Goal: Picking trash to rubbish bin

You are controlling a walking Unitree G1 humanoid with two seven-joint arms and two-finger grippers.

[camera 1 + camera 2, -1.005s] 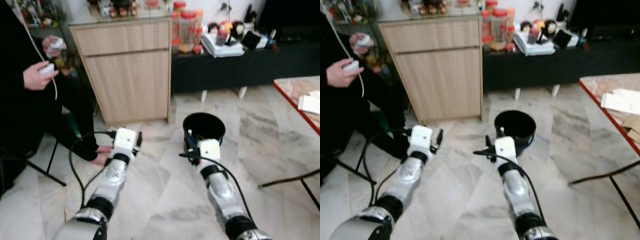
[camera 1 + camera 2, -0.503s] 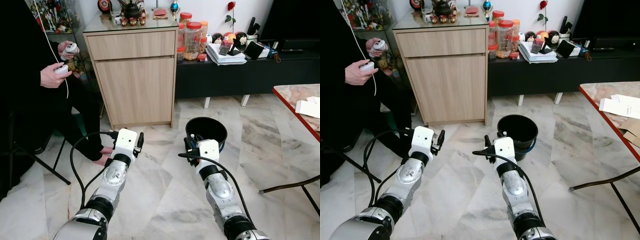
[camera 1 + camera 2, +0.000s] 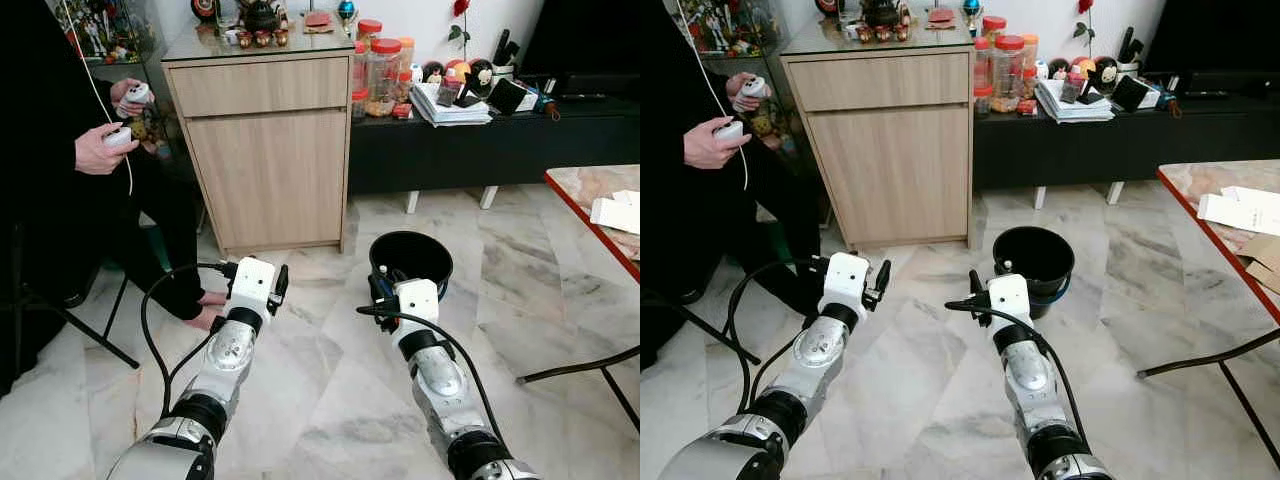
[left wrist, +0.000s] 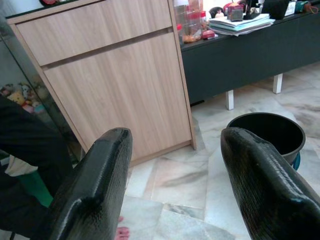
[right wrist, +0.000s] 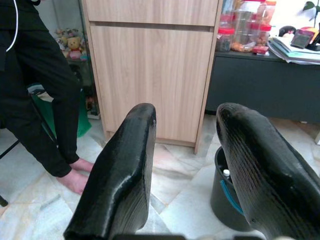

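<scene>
A black round rubbish bin [image 3: 412, 258] stands on the marble floor in front of the dark low bench. A small white-capped item [image 5: 226, 173] shows just inside its near rim. My right gripper [image 3: 377, 291] hovers above the floor just short of the bin's near left side, open, with nothing between its fingers. My left gripper [image 3: 274, 284] is held out further left, toward the wooden cabinet, also open and holding nothing. The left wrist view has the bin [image 4: 266, 132] beyond one finger.
A light wooden cabinet [image 3: 270, 150] stands straight ahead, with a black low bench [image 3: 480, 135] of jars and papers to its right. A seated person [image 3: 90, 180] holding controllers is at the left, feet on the floor. A red-edged table [image 3: 600, 200] and a thin chair leg [image 3: 580, 362] are at the right.
The head camera has steadied and shifted slightly, so the picture is sharper. Both arms keep the same pose and both grippers stay open.
</scene>
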